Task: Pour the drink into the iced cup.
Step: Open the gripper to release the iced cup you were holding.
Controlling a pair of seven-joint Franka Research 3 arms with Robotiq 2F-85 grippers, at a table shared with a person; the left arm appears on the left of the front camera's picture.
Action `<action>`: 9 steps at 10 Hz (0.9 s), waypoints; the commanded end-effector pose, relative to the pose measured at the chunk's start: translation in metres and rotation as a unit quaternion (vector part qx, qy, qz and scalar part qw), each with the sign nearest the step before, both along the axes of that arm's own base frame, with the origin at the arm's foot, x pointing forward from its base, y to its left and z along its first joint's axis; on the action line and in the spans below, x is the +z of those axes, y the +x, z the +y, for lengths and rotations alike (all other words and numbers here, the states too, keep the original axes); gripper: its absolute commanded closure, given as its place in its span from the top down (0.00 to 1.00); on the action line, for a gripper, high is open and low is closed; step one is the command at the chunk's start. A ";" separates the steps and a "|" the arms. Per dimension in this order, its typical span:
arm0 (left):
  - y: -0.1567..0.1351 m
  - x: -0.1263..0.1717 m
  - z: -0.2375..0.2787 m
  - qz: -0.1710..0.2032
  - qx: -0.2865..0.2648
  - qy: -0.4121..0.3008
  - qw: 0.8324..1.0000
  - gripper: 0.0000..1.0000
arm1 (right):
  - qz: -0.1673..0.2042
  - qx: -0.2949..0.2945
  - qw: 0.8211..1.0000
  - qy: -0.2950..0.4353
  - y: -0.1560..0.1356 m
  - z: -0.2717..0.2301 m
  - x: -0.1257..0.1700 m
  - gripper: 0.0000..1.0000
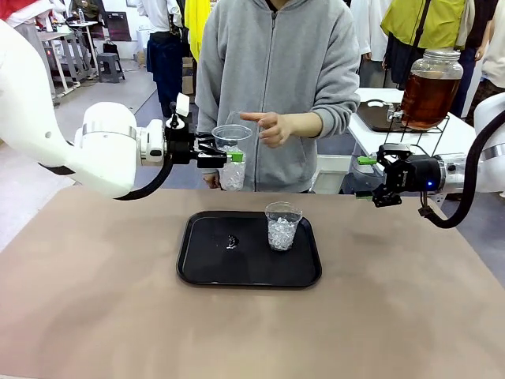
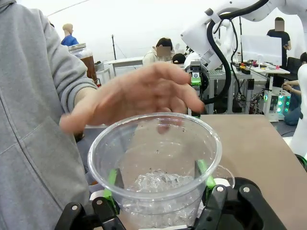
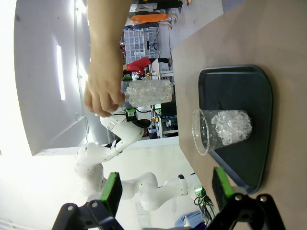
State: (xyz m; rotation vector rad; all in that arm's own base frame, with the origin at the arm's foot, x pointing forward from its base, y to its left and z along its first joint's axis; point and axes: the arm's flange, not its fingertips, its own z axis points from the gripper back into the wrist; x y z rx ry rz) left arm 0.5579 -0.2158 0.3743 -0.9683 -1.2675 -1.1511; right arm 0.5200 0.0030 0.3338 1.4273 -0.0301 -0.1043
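My left gripper [image 1: 227,155] is shut on a clear plastic cup [image 1: 233,175] with ice in its bottom, held in the air in front of the person. In the left wrist view that cup [image 2: 156,163] sits between the green pads [image 2: 112,178], and the person's open hand [image 2: 139,98] hovers just over its rim. A second iced cup [image 1: 282,225] stands upright on the black tray [image 1: 205,268]. The drink, amber-brown liquid, is in a big glass dispenser jar [image 1: 428,95] on the white table at the back right. My right gripper [image 1: 369,178] hangs open and empty, right of the tray.
A small dark speck or spill [image 1: 231,241] lies on the tray left of the standing cup. The right wrist view has the tray [image 3: 259,96] and its iced cup [image 3: 223,129] ahead of the open right gripper [image 3: 165,191]. Brown tabletop [image 1: 95,300] surrounds the tray.
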 end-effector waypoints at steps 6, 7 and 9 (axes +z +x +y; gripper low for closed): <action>-0.002 0.005 -0.001 -0.007 -0.002 -0.001 1.000 0.78 | -0.001 -0.001 1.000 0.001 0.000 0.000 0.001 1.00; -0.002 0.005 -0.001 -0.007 -0.002 -0.001 1.000 0.78 | -0.001 -0.001 1.000 0.001 0.000 0.000 0.001 1.00; -0.002 0.005 -0.001 -0.007 -0.002 -0.001 1.000 0.78 | -0.001 -0.001 1.000 0.001 0.000 0.000 0.001 1.00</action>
